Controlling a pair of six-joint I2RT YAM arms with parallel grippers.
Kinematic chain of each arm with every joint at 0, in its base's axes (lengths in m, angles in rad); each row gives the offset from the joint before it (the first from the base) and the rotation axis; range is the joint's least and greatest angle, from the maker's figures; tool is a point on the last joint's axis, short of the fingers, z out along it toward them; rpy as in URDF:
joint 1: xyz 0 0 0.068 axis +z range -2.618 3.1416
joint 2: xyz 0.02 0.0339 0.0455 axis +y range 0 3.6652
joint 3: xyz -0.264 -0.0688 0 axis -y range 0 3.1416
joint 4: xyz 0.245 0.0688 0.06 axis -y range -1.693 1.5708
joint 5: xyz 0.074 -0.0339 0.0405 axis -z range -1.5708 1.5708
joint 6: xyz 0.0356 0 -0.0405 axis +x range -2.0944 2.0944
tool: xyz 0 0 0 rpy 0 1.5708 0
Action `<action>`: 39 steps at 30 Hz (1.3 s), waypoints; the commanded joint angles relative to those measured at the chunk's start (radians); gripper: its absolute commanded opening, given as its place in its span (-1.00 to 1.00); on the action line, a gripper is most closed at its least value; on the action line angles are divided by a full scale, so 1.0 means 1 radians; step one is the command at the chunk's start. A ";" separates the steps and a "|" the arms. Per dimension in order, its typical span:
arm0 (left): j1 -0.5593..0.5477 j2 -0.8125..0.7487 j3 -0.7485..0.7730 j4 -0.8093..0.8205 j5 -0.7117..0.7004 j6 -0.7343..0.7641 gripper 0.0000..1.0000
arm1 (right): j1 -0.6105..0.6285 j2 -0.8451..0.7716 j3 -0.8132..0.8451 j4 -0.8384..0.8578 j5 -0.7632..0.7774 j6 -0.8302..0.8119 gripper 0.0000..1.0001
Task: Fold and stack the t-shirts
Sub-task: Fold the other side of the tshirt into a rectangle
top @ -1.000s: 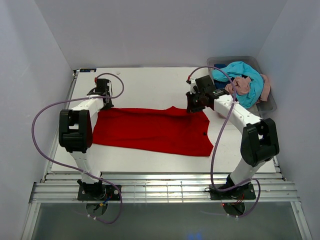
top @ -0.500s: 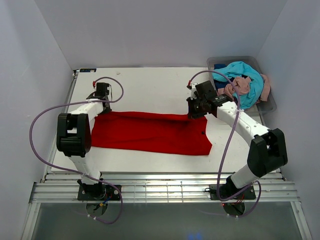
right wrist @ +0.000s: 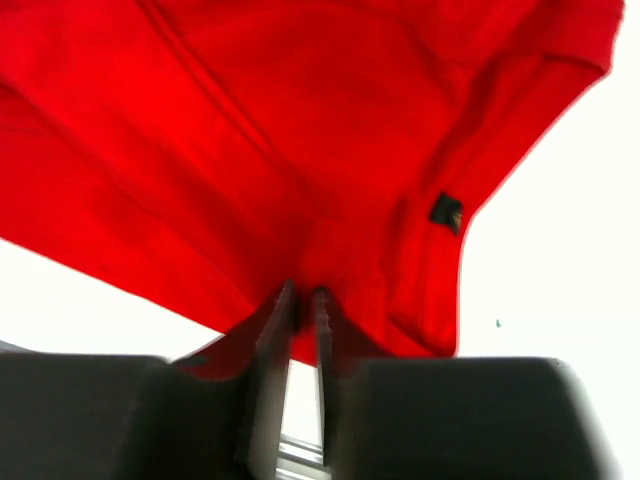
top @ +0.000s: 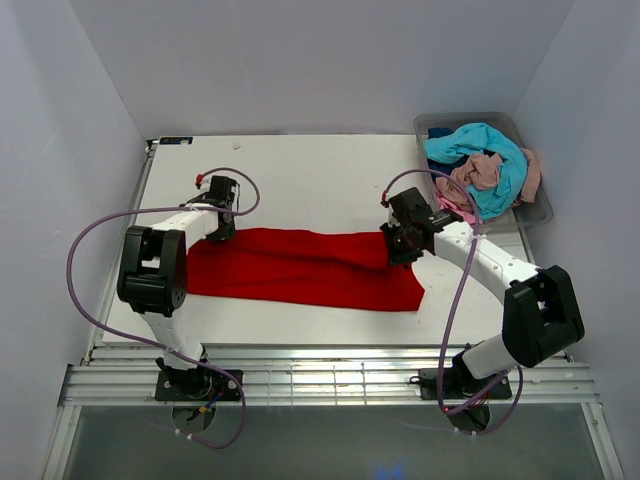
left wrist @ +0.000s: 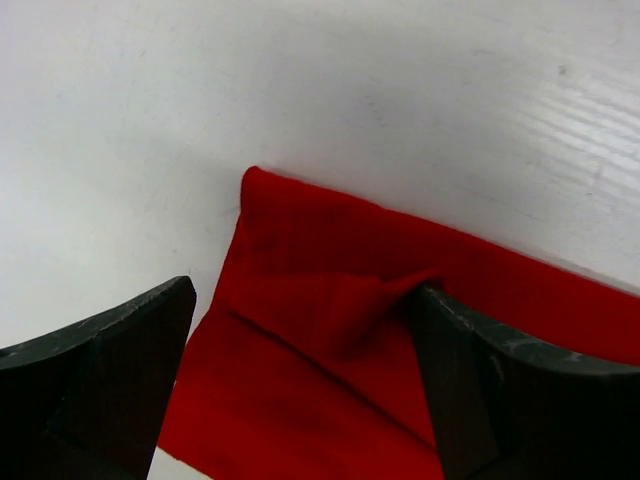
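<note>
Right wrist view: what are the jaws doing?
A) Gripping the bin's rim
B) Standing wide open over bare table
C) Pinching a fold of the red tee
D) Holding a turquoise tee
C: the jaws stand almost together, with the edge of the red tee drawn down and caught between them.

White table (top: 300,165) lies under both the left gripper (top: 222,222) and the right gripper (top: 400,243); faint grain lines show on it in the left wrist view. Clear grey plastic bin (top: 536,210): beyond and to the right of the right gripper, near it. Small dark label (top: 175,140): well beyond the left gripper, slightly to its left. Metal rails (top: 320,380): nearer than both grippers. White walls (top: 300,60) enclose three sides.
</note>
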 commanded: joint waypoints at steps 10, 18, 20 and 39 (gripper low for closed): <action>-0.169 -0.166 0.107 -0.068 -0.151 -0.150 0.72 | 0.012 -0.023 0.047 -0.026 0.072 -0.001 0.01; -0.347 0.003 0.263 -0.076 0.045 -0.251 -1.00 | 0.012 0.119 0.130 0.083 -0.053 -0.009 -0.16; -0.363 0.034 0.281 -0.079 0.095 -0.266 -1.00 | 0.012 0.165 0.157 0.135 -0.101 -0.006 -0.09; -0.387 0.190 0.216 -0.127 0.133 -0.363 -1.00 | 0.016 0.473 0.375 0.201 -0.370 0.010 -0.10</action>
